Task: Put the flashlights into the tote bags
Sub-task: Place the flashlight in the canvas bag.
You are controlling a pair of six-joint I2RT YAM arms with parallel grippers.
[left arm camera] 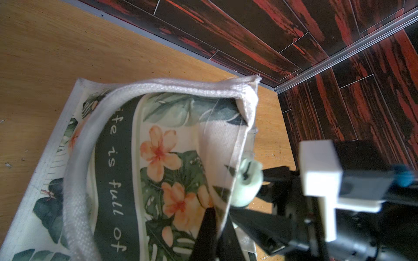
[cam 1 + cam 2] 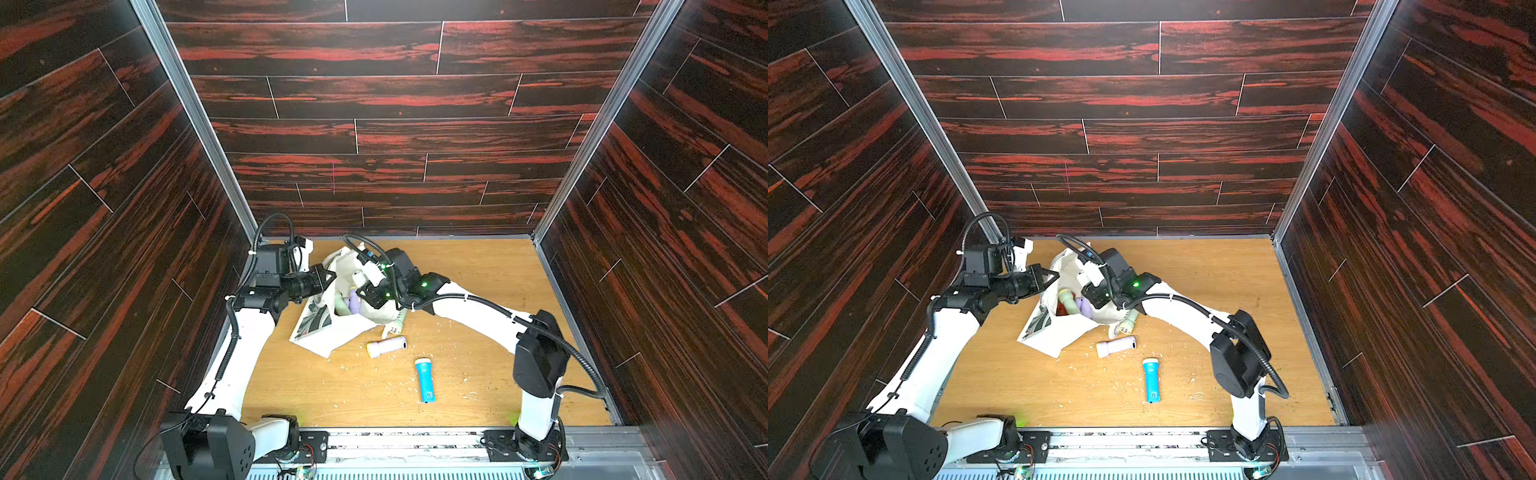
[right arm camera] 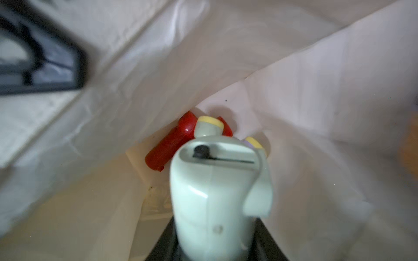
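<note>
Pale green flashlight sits clamped in the right gripper, just inside the tote bag, with red flashlights beyond its tip. Opposite, the left gripper pinches the rim; if that cloth slips, the mouth likely sags and blocks release.

Bright daylight (blurry wrist close-ups)

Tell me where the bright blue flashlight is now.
In both top views the blue flashlight lies on the wooden table, outside the tote bag on its right-arm side, nearer the front edge than the lavender flashlight.
</note>
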